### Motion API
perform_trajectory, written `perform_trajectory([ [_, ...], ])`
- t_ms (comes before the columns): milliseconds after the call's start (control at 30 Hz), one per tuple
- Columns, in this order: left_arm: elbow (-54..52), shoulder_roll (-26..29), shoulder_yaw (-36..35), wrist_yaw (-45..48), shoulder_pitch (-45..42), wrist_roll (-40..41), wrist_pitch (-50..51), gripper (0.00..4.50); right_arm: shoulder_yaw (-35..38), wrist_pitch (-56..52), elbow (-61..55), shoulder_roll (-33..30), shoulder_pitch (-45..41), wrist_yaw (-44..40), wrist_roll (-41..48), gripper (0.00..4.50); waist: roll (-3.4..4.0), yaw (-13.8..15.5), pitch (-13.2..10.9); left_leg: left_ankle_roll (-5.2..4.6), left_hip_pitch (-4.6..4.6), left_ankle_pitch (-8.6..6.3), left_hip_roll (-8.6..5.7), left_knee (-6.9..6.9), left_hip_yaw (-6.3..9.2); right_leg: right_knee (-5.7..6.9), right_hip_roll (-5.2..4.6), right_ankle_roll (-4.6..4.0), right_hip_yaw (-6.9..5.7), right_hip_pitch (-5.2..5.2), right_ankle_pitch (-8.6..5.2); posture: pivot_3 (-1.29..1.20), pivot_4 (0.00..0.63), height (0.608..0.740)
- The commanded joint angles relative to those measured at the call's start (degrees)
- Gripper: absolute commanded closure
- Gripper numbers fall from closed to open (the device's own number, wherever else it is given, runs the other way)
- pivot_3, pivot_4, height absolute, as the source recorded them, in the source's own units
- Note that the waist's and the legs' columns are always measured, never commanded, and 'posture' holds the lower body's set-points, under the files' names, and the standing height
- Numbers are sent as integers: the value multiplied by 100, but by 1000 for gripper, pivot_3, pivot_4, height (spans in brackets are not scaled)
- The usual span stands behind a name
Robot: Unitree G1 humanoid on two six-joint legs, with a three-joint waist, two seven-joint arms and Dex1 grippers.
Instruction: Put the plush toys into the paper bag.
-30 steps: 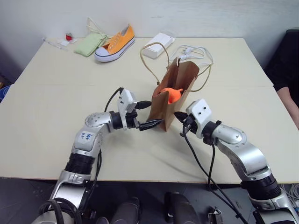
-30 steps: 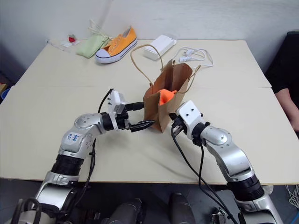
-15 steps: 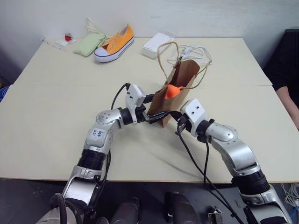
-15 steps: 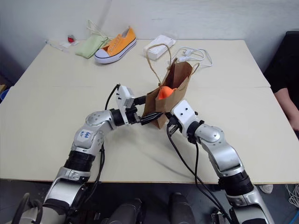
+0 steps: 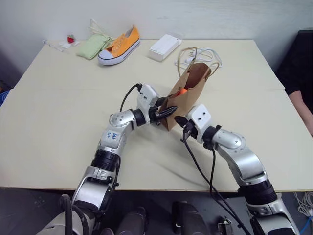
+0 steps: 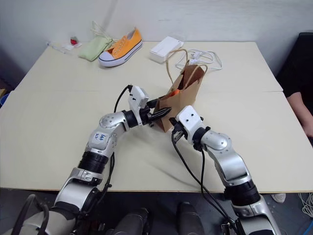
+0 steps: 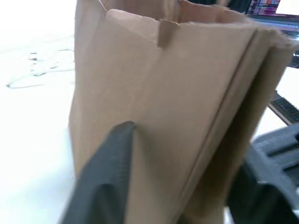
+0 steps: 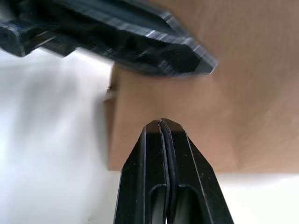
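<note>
The brown paper bag (image 5: 190, 95) stands mid-table, leaning a little, with the orange plush toy (image 5: 181, 91) showing in its mouth. My left gripper (image 5: 165, 112) reaches in level from the left and is closing on the bag's near lower corner; in the left wrist view one finger (image 7: 110, 172) lies on the bag's face and the other sits past the folded side. My right gripper (image 8: 161, 123) is shut and empty, its tips against the bag's wall just right of the left one. A small red toy (image 5: 72, 38) lies at the far left corner.
An orange sneaker (image 5: 120, 45) and a pale green pouch (image 5: 93, 47) lie at the back left. A white box (image 5: 165, 46) and a white cable (image 5: 205, 53) sit behind the bag. A person's dark sleeve (image 5: 299, 73) is at the right edge.
My left gripper has moved in to the bag's near corner and its fingers have narrowed from wide open onto the paper. The right gripper has stayed shut beside the bag.
</note>
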State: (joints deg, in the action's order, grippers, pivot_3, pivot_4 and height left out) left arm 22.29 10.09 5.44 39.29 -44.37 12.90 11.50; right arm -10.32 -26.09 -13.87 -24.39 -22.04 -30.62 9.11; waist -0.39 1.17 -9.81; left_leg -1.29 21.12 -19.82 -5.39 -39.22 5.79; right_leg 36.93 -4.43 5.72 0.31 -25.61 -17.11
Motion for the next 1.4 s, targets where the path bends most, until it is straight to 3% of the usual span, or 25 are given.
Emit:
perform_trajectory([
  [33, 381, 66, -140, 335, -362, 71, -273, 3444, 450, 5, -789, -145, 283, -172, 358, 4500, 0, 22, 0, 0, -1, 0, -1, 0, 0, 0, -1, 0, 0, 1, 0, 0, 150, 740],
  [133, 884, 151, -293, 836, -678, 254, -390, 4447, 1010, -395, -1593, -283, 771, -248, 932, 4500, 0, 38, 0, 0, 4, 0, -4, -1, 4, -3, -3, 1, -4, 1, 0, 0, 150, 740],
  [333, 1344, 580, -317, 3612, -1296, 980, -37, 4482, 3487, -1477, -3484, -1064, 2379, -581, 3127, 4500, 1, 26, -1, -2, 13, -1, -2, 4, 9, 1, -2, 1, -9, 1, 1, 0, 150, 740],
  [500, 2224, 570, 37, 4511, -1583, 433, -923, 4482, 4981, -1669, -3834, -1630, 3555, -904, 3988, 4500, -1, 38, -1, -7, -6, -3, -1, 3, 5, -10, -1, 2, -5, 20, 1, 0, 150, 740],
  [733, 3294, 420, 206, 4274, -1670, -268, -2089, 4482, 5202, -1299, -3714, -1839, 4354, -1021, 3536, 4500, -15, 34, -8, -11, -9, -3, 0, 1, -6, -2, 0, 6, 4, 21, 3, 0, 150, 740],
  [767, 3288, 474, 160, 4255, -1646, -257, -2024, 4289, 5194, -1276, -3644, -1840, 4407, -1046, 3516, 4500, -15, 34, -8, -11, -11, -2, 0, 2, -6, 0, 0, 6, 4, 21, 3, 0, 150, 740],
  [867, 2920, 820, 2, 4291, -1508, -136, -1639, 3603, 5304, -1272, -3401, -1940, 4463, -1235, 3630, 3927, -17, 19, -9, -11, -10, -2, 0, 0, -6, 2, 0, 7, 6, 20, 4, 0, 150, 740],
  [933, 2286, 1238, -98, 4448, -1316, 41, -1039, 2972, 5492, -1268, -3199, -2159, 4468, -1566, 3747, 3262, -16, 6, -9, -12, -9, -2, 1, 0, -7, 8, 1, 7, 7, 17, 4, 0, 150, 740],
  [1100, -56, 2933, -304, 5097, -488, 700, 1268, 1463, 6204, -1386, -2171, -3057, 4211, -2694, 4121, 1580, -14, -64, -11, -11, -7, -2, 8, 6, -6, 10, 3, 7, 10, 12, 4, 0, 150, 740],
  [1233, -1196, 4369, -772, 5257, -10, 1461, 2634, 200, 6661, -1812, -967, -4068, 3726, -3747, 4526, 229, -14, -15, -12, -11, -8, -3, 8, 7, 2, -9, -1, 6, 7, 19, 3, 0, 150, 740],
  [1267, -1314, 4620, -941, 5207, 59, 1648, 2857, 38, 6704, -1961, -635, -4328, 3548, -3973, 4628, 42, -11, 5, -13, -13, -7, -4, 8, 4, 1, -10, -1, 6, 8, 19, 3, 0, 150, 740],
  [1400, -1716, 5137, -1552, 4868, 169, 2399, 3624, 38, 6350, -1925, 510, -5014, 2750, -4486, 4520, 42, -10, 77, -14, -15, -5, -5, 7, 3, 10, -21, -8, 5, -2, 26, 3, 0, 150, 740],
])
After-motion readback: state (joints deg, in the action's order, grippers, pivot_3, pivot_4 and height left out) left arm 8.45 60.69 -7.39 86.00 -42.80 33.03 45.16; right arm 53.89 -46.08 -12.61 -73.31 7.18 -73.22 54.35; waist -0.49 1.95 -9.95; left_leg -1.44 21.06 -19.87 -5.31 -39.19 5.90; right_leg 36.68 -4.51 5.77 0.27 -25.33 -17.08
